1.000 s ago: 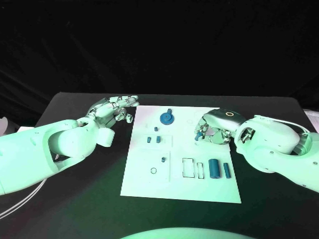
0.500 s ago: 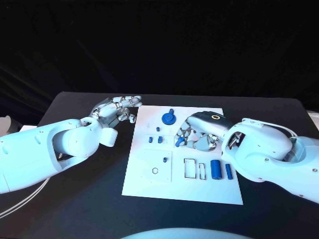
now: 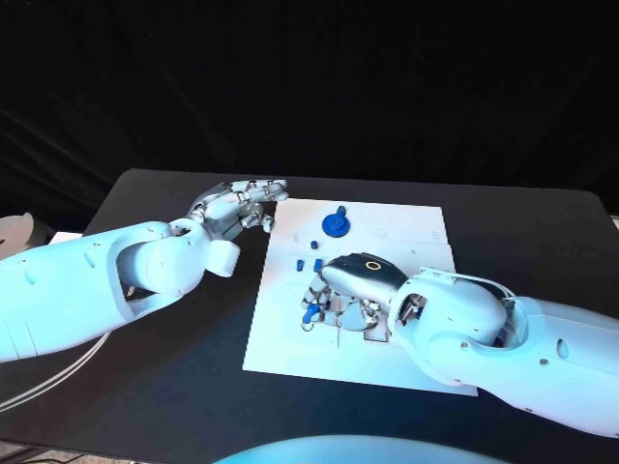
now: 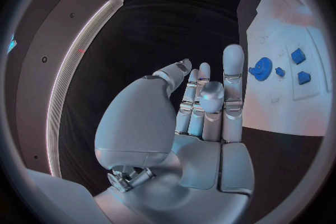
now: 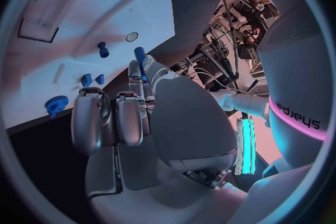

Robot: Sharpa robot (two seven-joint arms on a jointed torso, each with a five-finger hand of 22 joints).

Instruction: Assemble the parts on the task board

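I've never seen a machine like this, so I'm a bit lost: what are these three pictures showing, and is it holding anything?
It is a robot with two white arms, each ending in a silver hand. The head view looks down from its head at a black table. The two round pictures come from cameras at each wrist, behind that hand. On the table lies a white task board with small blue parts, among them a blue gear. The left hand hovers beside the board, fingers spread, holding nothing. The right hand is over the board's middle, pinching a small blue peg at its fingertips.
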